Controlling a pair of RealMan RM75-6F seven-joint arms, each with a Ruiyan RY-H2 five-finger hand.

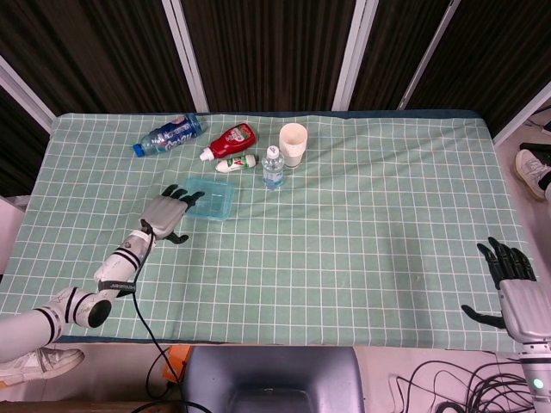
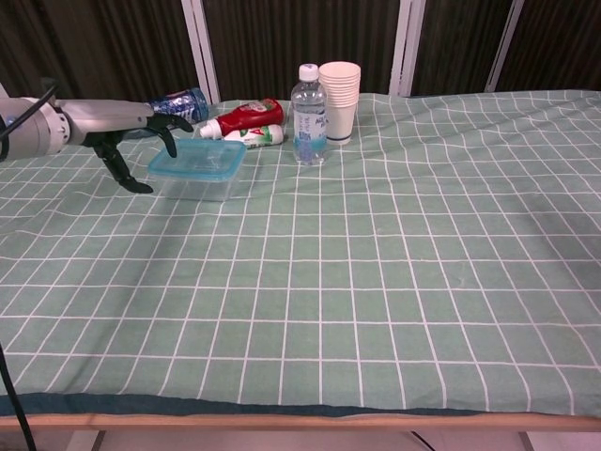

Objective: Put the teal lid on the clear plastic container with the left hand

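Observation:
The clear plastic container [image 1: 209,200] [image 2: 199,170] stands left of the table's middle with the teal lid [image 1: 211,195] [image 2: 199,158] lying flat on top of it. My left hand [image 1: 165,212] [image 2: 131,133] hovers just left of the container, fingers apart and holding nothing, its fingertips close to the lid's left edge. My right hand [image 1: 515,281] is open at the table's near right corner, far from the container; the chest view does not show it.
Behind the container lie a blue-labelled bottle [image 1: 168,134] [image 2: 177,101], a red ketchup bottle [image 1: 230,140] [image 2: 242,116] and a small white bottle [image 1: 237,163] [image 2: 254,136]. A clear water bottle [image 1: 273,167] [image 2: 308,114] and stacked paper cups [image 1: 293,144] [image 2: 339,101] stand to the right.

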